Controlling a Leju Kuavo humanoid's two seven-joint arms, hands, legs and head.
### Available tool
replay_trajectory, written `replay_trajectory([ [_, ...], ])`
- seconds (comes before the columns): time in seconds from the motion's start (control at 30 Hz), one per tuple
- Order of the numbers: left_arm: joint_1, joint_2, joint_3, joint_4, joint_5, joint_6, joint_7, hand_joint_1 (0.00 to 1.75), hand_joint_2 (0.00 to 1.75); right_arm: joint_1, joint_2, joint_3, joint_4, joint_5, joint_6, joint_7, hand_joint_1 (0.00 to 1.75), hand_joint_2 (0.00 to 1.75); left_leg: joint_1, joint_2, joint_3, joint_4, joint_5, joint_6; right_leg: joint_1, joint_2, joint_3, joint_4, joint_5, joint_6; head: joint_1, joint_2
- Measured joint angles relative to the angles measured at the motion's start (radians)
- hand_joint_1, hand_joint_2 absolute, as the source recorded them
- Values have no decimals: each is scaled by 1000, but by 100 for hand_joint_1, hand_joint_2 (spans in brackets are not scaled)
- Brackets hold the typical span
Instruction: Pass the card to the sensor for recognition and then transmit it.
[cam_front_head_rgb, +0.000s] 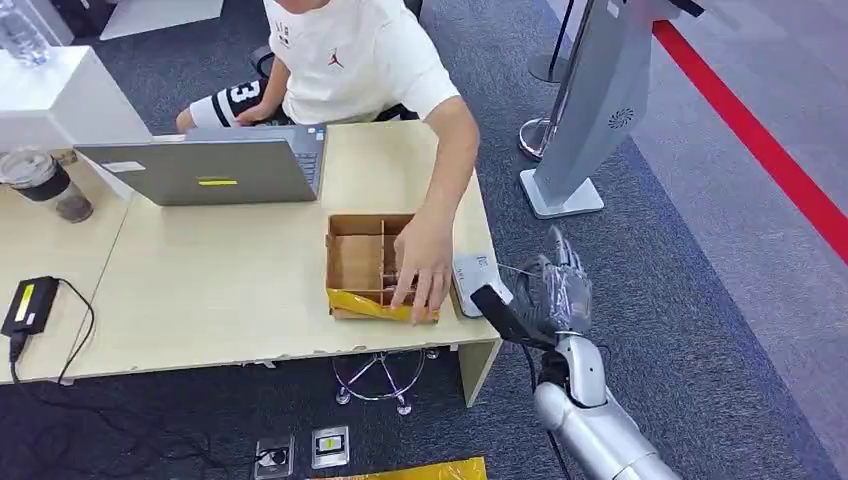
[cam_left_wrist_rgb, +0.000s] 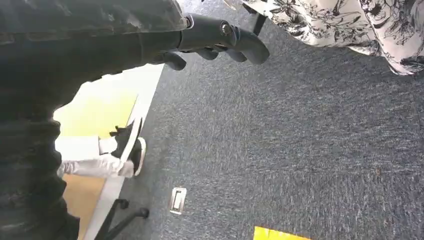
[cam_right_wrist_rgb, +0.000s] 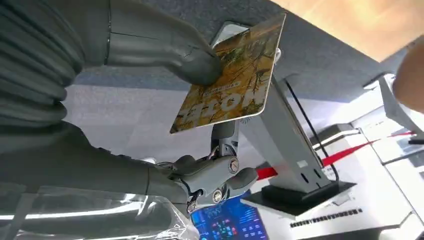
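Note:
My right hand (cam_front_head_rgb: 560, 285) is raised just off the desk's right end, beside the white sensor (cam_front_head_rgb: 475, 283) lying on the desk edge. In the right wrist view the card (cam_right_wrist_rgb: 230, 80), printed in yellow and brown, is pinched between the thumb (cam_right_wrist_rgb: 190, 60) and the fingers of my right hand (cam_right_wrist_rgb: 100, 75). The foot of a kiosk stand peeks out behind the card. My left hand (cam_left_wrist_rgb: 215, 42) hangs over the carpet with its fingers loosely curved and nothing in it.
A person sits behind the desk (cam_front_head_rgb: 220, 290), with a hand (cam_front_head_rgb: 422, 275) reaching into a compartmented cardboard box (cam_front_head_rgb: 358, 262) next to the sensor. A laptop (cam_front_head_rgb: 215, 165) stands further back. A grey kiosk stand (cam_front_head_rgb: 585, 120) rises to the right on blue carpet.

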Motion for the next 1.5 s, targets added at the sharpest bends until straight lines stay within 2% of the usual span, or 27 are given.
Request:
replay_trajectory([
  [0.43,0,0,0,0,0,0,0,0,175,4,-3,-27,-80,11,11,-15,175,175,0,0,0,0,0,0,0,0,0,0,0,0,0,0],
  [0.6,0,0,0,0,-6,-3,0,0,175,3,16,-25,-71,-37,9,-71,175,175,0,0,0,0,0,0,0,0,0,0,0,0,0,0],
  [0.87,-1,0,0,0,-11,-3,-1,0,175,-5,87,0,45,-104,5,-139,175,175,0,0,-1,0,0,0,0,0,0,0,0,0,0,0],
  [1.13,-1,0,0,0,-18,-6,-7,0,175,-19,133,17,168,-121,5,-142,175,175,0,0,-1,0,0,0,0,0,0,0,0,0,0,0],
  [1.5,-1,0,0,0,-19,-6,-11,0,175,-53,163,21,289,-123,-4,-137,175,175,0,0,0,0,0,0,0,0,0,0,0,0,0,0],
])
